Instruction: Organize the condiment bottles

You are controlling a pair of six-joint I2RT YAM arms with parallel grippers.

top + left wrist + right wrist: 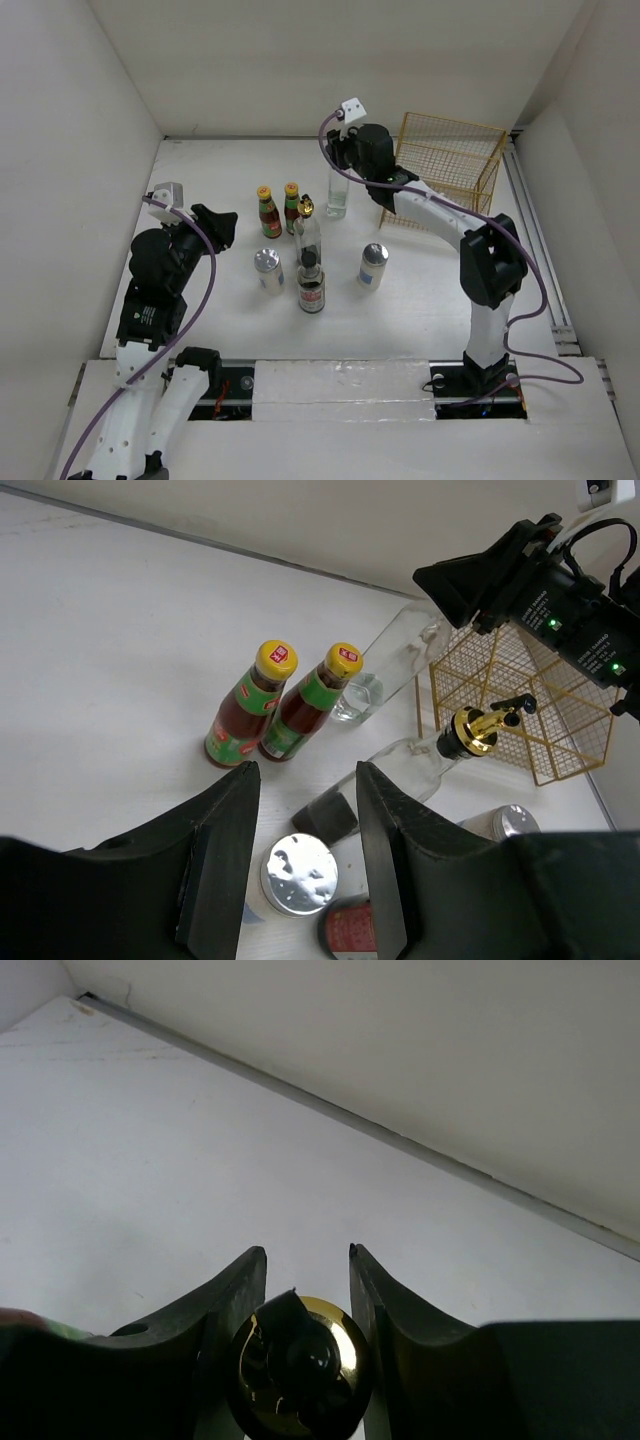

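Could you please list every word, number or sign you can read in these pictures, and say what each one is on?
No text reads clearly enough to quote.
Sauce bottles: green labels, print too small to read.
Yellow caps: a red mark on each, blurred.
Dark jar: red label, illegible.
Shakers and clear bottles: no text visible.

The white-and-black left arm (150, 300) is folded back near its base, and its black two-finger left gripper (305, 770) is partly parted and empty. The right arm (490, 265) reaches far forward. Its black right gripper (307, 1250) is nearly level, clamping the gold-topped tall clear bottle (300, 1370) between its fingers, close to the palm.
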